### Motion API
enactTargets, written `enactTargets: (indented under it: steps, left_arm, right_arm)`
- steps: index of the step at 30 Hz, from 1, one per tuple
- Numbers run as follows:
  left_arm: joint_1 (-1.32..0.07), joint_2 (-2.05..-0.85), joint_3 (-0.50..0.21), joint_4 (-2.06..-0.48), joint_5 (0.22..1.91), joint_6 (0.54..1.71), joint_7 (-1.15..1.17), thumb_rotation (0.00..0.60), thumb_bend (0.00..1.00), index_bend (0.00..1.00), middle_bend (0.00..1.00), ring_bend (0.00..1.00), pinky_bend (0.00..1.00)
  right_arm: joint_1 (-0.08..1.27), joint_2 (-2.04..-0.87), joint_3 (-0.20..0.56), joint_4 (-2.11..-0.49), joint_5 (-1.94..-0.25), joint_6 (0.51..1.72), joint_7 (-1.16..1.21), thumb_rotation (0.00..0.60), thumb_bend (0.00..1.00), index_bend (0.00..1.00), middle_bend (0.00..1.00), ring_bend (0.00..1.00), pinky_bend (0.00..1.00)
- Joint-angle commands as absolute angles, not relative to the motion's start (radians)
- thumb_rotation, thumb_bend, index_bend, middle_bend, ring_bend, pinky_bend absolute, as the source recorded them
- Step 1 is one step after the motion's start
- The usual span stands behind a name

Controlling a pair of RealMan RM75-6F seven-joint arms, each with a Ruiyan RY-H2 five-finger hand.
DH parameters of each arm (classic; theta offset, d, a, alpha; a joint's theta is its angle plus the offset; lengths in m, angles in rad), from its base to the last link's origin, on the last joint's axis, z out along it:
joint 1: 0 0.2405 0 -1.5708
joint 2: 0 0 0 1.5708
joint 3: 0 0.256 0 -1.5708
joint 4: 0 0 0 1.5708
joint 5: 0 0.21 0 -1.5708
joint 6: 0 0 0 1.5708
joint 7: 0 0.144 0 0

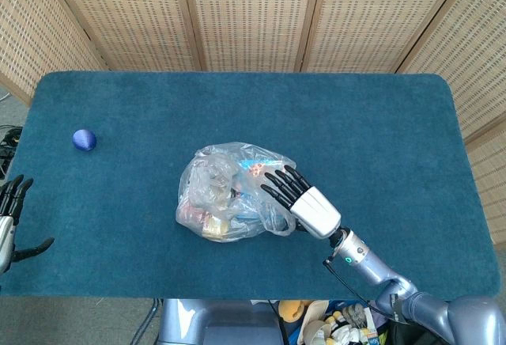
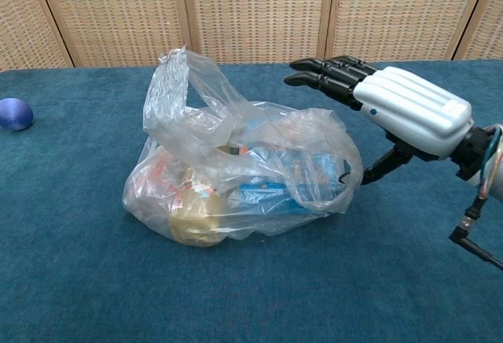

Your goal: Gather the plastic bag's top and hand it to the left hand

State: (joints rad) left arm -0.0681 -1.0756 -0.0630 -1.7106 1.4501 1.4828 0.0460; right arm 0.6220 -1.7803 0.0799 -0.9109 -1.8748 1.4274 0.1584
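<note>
Fingers (image 2: 318,73) of the right hand (image 2: 393,107) are spread wide and reach out over the plastic bag (image 2: 236,174), holding nothing. The bag sits just under and beside them on the table (image 1: 379,123). The left hand (image 1: 9,218) waits open, far off.

Right hand (image 2: 393,111) extended flat, palm down, fingers straight and apart, thumb dropped below. Left hand (image 1: 8,218) idle, fingers spread.
</note>
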Motion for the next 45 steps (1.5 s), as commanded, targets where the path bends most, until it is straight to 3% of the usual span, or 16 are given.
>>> enactTargets:
  steps: [1, 9, 21, 45]
  left_arm:
    - [-0.069, -1.076, -0.063, -1.71, 1.446, 1.48, 0.047, 0.6, 0.13, 0.0, 0.0, 0.0, 0.0]
    - [-0.074, -1.075, -0.065, -1.707, 1.437, 1.472, 0.043, 0.6, 0.13, 0.0, 0.0, 0.0, 0.0]
    - [-0.078, -1.068, -0.07, -1.708, 1.424, 1.463, 0.027, 0.6, 0.13, 0.0, 0.0, 0.0, 0.0]
    - [-0.086, -1.057, -0.077, -1.705, 1.401, 1.444, -0.003, 0.6, 0.13, 0.0, 0.0, 0.0, 0.0]
  right_arm:
    - [0.633, -1.811, 0.092, -0.901, -1.857, 1.438, 0.161, 0.6, 0.0, 0.0, 0.0, 0.0, 0.0]
    - [0.652, -1.873, 0.114, -0.902, -1.797, 1.43, 0.194, 0.6, 0.0, 0.0, 0.0, 0.0, 0.0]
    - [0.66, -1.909, 0.155, -1.034, -1.672, 1.361, 0.247, 0.6, 0.0, 0.0, 0.0, 0.0, 0.0]
    - [0.701, -1.947, 0.44, -1.258, -1.311, 1.244, 0.107, 0.6, 0.0, 0.0, 0.0, 0.0, 0.0]
